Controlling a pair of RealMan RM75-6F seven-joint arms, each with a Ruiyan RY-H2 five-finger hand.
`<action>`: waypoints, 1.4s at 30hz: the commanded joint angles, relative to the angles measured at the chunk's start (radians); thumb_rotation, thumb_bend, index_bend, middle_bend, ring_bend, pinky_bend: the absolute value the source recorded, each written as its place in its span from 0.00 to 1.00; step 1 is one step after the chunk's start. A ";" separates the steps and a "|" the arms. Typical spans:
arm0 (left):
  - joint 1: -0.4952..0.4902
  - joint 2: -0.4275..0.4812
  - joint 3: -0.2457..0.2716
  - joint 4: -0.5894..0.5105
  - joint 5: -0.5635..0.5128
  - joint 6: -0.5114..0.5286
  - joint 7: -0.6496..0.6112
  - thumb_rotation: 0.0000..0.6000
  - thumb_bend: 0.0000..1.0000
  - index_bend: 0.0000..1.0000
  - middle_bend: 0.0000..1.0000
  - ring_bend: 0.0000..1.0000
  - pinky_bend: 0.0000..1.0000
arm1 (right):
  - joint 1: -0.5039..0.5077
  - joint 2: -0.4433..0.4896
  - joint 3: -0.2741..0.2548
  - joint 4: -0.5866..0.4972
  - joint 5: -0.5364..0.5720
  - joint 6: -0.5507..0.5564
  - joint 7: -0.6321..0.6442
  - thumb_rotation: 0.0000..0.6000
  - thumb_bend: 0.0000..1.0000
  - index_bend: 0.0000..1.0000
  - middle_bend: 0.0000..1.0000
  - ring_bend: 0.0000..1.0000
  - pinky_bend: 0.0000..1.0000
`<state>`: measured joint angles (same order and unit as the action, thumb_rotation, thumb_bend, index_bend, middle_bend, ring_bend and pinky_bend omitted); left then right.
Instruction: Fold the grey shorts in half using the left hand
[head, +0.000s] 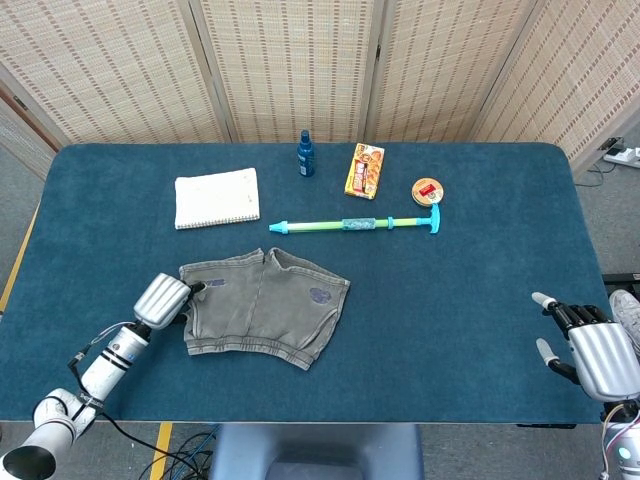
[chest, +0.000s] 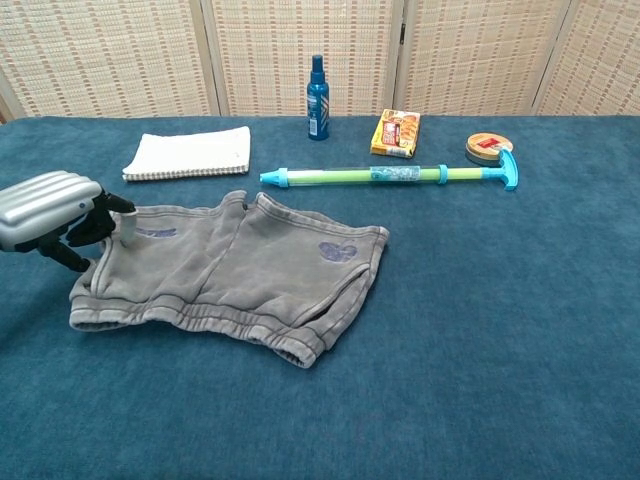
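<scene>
The grey shorts lie flat on the blue table, waistband toward the front edge, with a small purple print on the right leg. In the chest view the shorts fill the left centre. My left hand is at their left edge, its fingers curled around the upper left hem; in the chest view the left hand pinches that corner, which is bunched slightly inward. My right hand rests at the table's front right corner, far from the shorts, fingers apart and holding nothing. The chest view does not show it.
Behind the shorts lie a white cloth, a blue spray bottle, an orange box, a round tin and a green-and-cyan pump tube. Wicker screens stand behind the table.
</scene>
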<state>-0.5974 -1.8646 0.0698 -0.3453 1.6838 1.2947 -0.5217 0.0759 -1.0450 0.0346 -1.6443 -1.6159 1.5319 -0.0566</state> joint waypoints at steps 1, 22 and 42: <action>-0.001 -0.003 0.001 0.002 -0.003 0.000 -0.006 1.00 0.39 0.62 0.93 0.83 0.93 | 0.000 -0.001 0.001 0.000 0.000 0.000 0.000 1.00 0.35 0.20 0.40 0.43 0.36; -0.119 0.195 -0.039 -0.449 0.004 -0.002 0.305 1.00 0.44 0.63 0.93 0.83 0.93 | -0.010 -0.002 0.001 0.016 -0.004 0.022 0.018 1.00 0.35 0.20 0.41 0.44 0.36; -0.252 0.252 -0.147 -0.896 -0.019 -0.141 0.668 1.00 0.44 0.62 0.93 0.83 0.93 | -0.043 0.018 -0.004 0.005 -0.005 0.060 0.018 1.00 0.35 0.20 0.41 0.44 0.36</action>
<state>-0.8384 -1.6052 -0.0718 -1.2273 1.6609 1.1643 0.1294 0.0333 -1.0270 0.0305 -1.6393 -1.6206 1.5923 -0.0388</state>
